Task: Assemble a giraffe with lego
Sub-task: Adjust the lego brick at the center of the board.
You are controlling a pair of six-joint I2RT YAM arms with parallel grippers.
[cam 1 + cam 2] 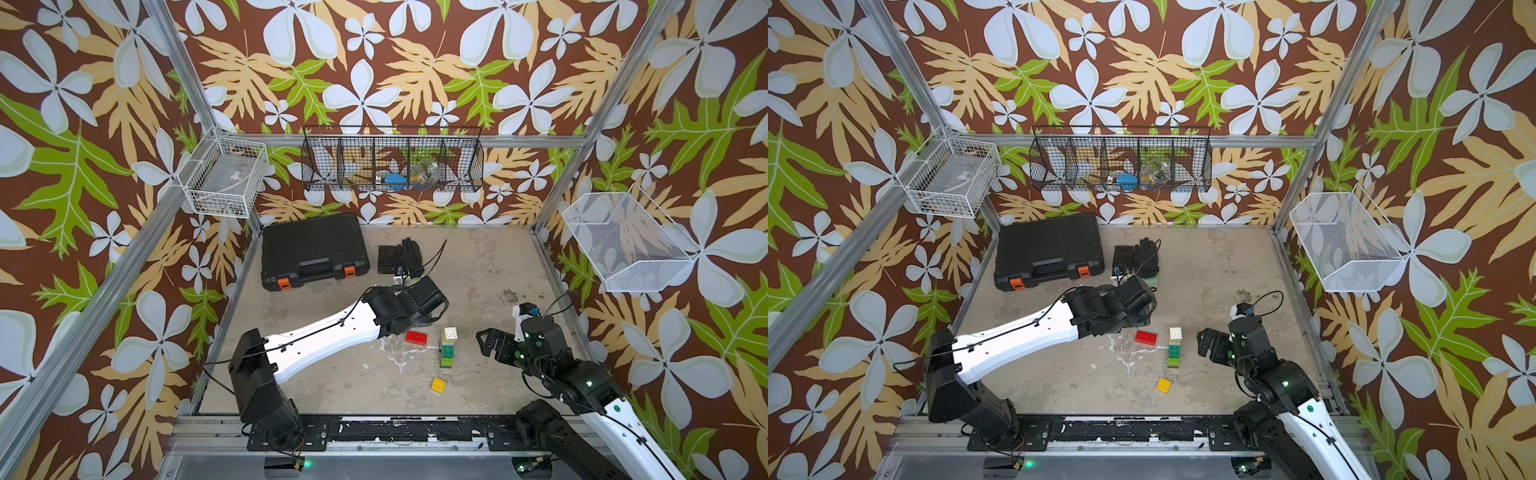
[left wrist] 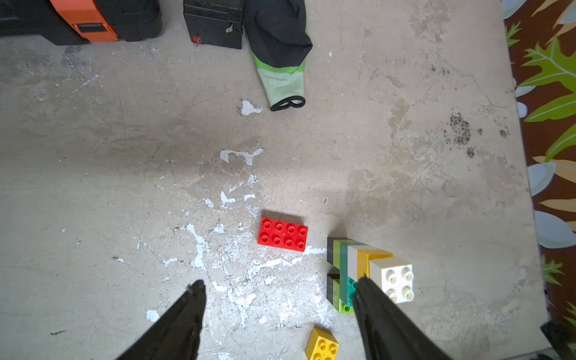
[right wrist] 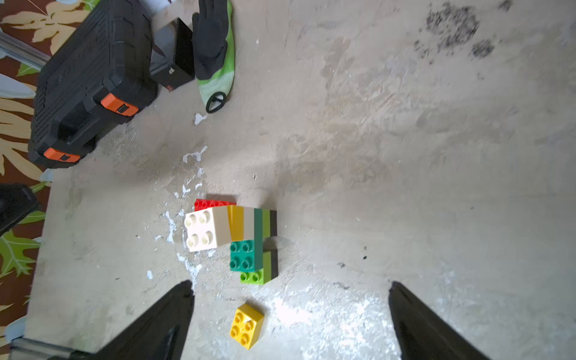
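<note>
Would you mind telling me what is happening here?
The half-built lego giraffe, a stack of joined bricks with white on top, stands on the worn beige table. A long red brick and a square yellow brick lie loose beside it. The robot's left claw and right claw are both open, holding nothing.

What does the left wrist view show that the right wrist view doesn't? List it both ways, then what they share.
Left wrist only: the red brick whole, all eight studs showing, and the open left gripper.
Right wrist only: the black case with both orange latches, the free studs of the dark green brick, and the open right gripper.
Both: the standing giraffe with a white brick on top, the loose yellow brick, the glove and the small black box.
</note>
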